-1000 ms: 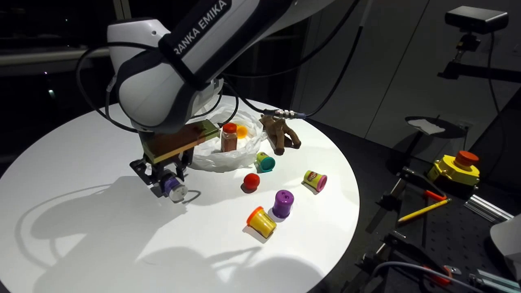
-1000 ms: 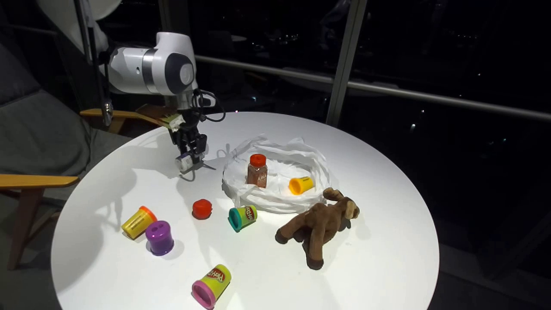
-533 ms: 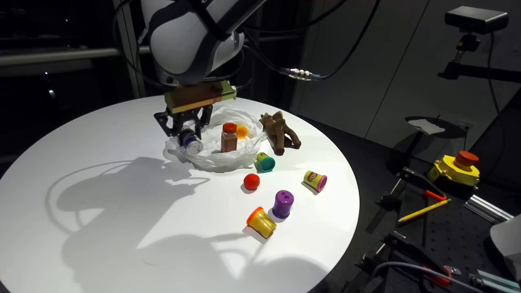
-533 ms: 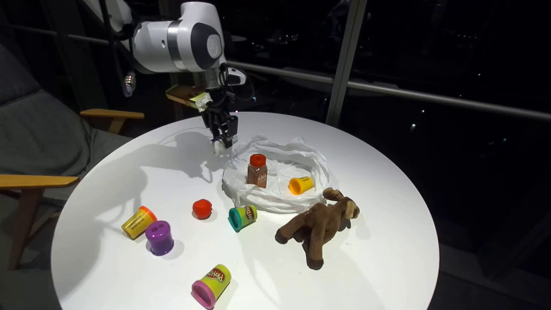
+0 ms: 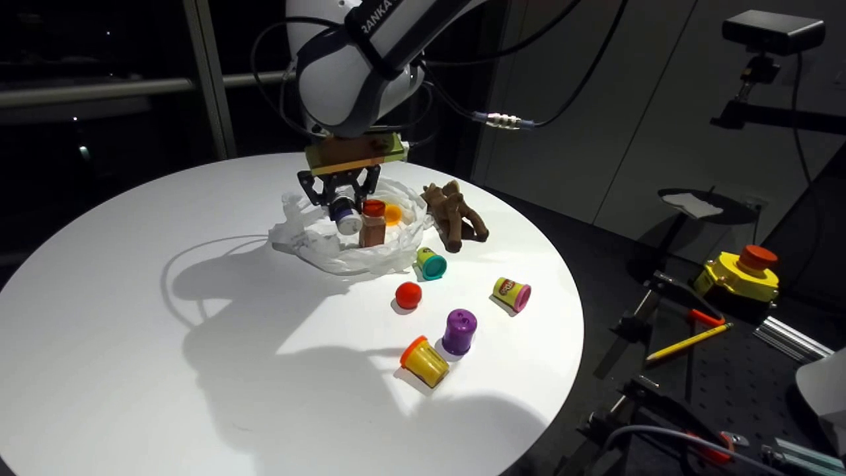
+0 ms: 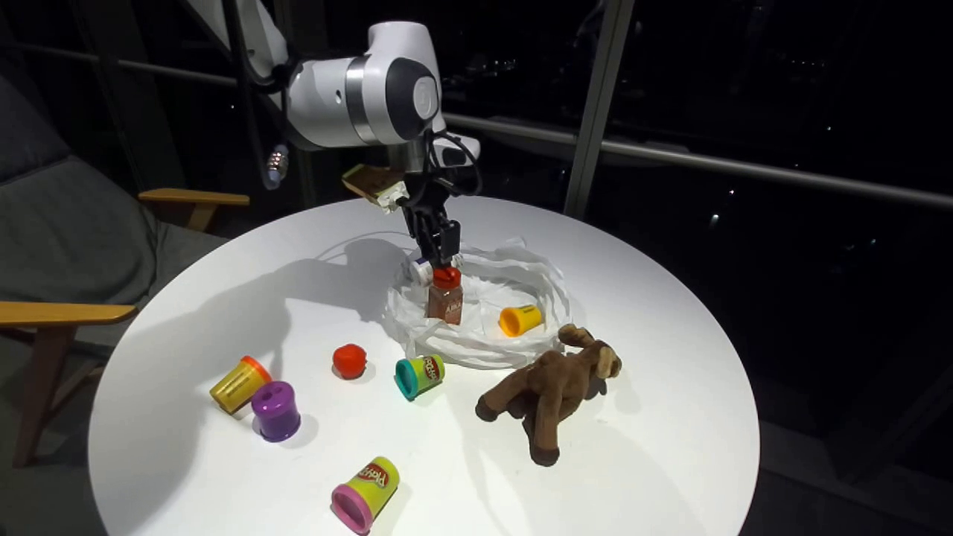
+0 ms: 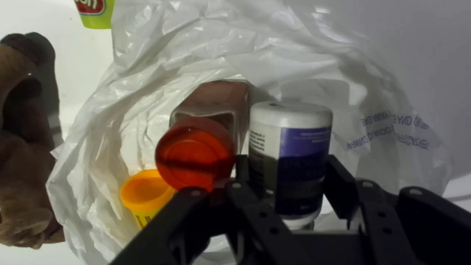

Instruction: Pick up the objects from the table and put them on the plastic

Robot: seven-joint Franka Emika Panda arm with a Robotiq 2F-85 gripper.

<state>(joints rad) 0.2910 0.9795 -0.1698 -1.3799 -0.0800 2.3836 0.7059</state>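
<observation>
My gripper [image 7: 289, 169] is shut on a white and purple bottle [image 7: 303, 147], which hangs tilted over the crumpled white plastic [image 7: 206, 44], right beside the red-lidded jar [image 7: 213, 106]. Whether bottle and jar touch, I cannot tell. The jar stands upright inside the plastic; a yellow-orange cup [image 6: 521, 320] lies there too. Outside it on the table are a red ball [image 6: 350, 361], a teal-lidded can [image 6: 420, 376], a purple container [image 6: 276, 412], a yellow can with orange rim [image 6: 240, 385], a pink-lidded can [image 6: 366, 495] and a brown plush animal [image 6: 555, 387].
Everything rests on a round white table [image 5: 198, 370]. The plush lies close against the plastic's rim. A chair [image 6: 67, 223] stands beside the table in an exterior view. A dark bench with a red-topped yellow switch box [image 5: 737, 277] is off the table's edge.
The gripper has carried the bottle from low over the bare table, up and, in both exterior views, rightward, to above the plastic near the jar. The other objects have stayed put.
</observation>
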